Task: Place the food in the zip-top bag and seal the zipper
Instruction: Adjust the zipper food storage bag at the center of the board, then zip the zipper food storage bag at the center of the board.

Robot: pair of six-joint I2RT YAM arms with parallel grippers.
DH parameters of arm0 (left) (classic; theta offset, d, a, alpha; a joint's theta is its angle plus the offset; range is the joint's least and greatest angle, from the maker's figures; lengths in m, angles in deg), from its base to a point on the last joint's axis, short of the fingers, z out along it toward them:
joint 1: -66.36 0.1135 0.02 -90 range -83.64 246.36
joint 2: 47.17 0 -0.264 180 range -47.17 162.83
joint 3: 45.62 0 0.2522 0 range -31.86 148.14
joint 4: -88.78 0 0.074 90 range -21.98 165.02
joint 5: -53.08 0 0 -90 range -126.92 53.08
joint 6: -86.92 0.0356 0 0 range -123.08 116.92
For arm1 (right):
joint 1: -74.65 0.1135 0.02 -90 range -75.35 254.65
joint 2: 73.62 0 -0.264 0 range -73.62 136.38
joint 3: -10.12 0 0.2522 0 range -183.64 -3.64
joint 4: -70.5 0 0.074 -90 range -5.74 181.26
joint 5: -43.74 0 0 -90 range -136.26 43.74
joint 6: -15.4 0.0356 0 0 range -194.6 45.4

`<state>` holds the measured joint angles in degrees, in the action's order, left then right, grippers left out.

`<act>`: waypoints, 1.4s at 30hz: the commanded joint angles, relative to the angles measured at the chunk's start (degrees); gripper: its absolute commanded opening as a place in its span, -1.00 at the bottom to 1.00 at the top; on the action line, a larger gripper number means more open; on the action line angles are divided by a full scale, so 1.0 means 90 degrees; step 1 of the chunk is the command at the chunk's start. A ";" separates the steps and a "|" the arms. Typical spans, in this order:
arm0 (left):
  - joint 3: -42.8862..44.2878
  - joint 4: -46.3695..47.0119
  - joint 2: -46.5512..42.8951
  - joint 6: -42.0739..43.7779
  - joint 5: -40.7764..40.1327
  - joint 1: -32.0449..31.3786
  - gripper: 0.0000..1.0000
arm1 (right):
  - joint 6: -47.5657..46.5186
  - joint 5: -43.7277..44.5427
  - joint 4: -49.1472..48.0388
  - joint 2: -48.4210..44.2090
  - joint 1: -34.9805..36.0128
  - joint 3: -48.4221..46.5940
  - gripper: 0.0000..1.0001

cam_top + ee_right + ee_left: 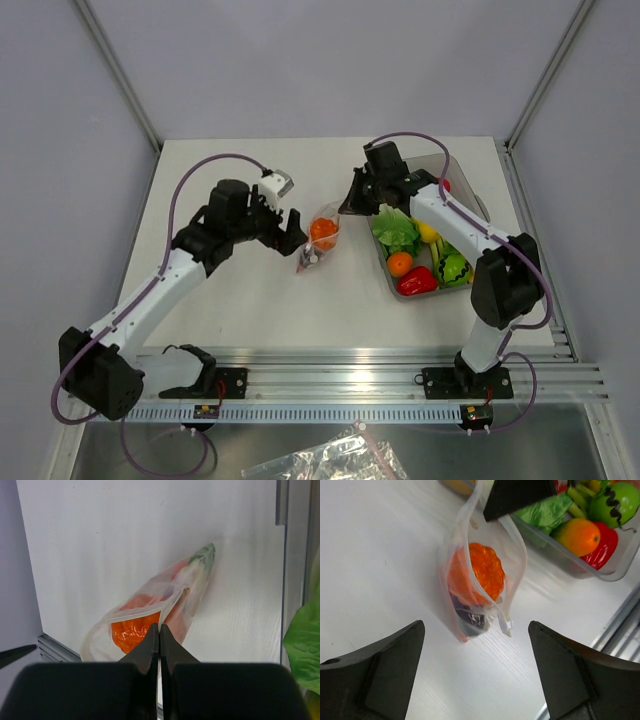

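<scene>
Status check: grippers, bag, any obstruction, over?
Left gripper open, short of the zip-top bag. Right gripper shut on its rim. Orange piece and eggplant inside, zipper unsealed. Nothing blocking.

Fingers of right claw point(159, 633) pressed together on mouth rim of zip-top bag point(172, 591). Bag hangs above white desk point(100, 540); orange piece point(131, 630) inside near claw, green top point(205, 555) at far end.

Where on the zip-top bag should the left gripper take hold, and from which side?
The zipper's free end, approached from the left gripper's own side, jaws open. The right gripper pinches the opposite rim of the zip-top bag, and this end sticks out flat, clear of the food.
</scene>
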<state>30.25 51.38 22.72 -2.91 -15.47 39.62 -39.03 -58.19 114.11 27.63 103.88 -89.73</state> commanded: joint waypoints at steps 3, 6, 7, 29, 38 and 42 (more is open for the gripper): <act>-0.2052 0.2768 -0.1094 0.0265 -0.1533 -0.0729 0.62 | 0.0257 -0.0365 -0.0103 0.0049 -0.0035 -0.0386 -1.00; -0.2825 0.3678 -0.1417 -0.0173 -0.1612 -0.0837 0.60 | 0.0257 -0.0413 -0.0113 0.0107 -0.0035 -0.0425 -1.00; -0.3060 0.3962 -0.1514 -0.0300 -0.1786 -0.0895 0.58 | 0.0257 -0.0414 -0.0132 0.0107 -0.0035 -0.0435 -1.00; -0.4244 0.7030 -0.0997 -0.1014 -0.1758 -0.0925 0.46 | 0.0364 -0.0628 -0.0318 0.0175 -0.0055 -0.0464 -1.00; -0.4606 0.7187 -0.1008 -0.1161 -0.1681 -0.0925 0.41 | 0.0413 -0.0706 -0.0425 0.0166 -0.0113 -0.0425 -1.00; -0.4528 0.7294 -0.0754 -0.1161 -0.1632 -0.0925 0.31 | 0.0413 -0.0726 -0.0455 0.0156 -0.0133 -0.0425 -1.00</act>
<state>-11.39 111.62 14.48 -13.23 -31.05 31.53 -35.84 -63.52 112.36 29.53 103.27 -91.50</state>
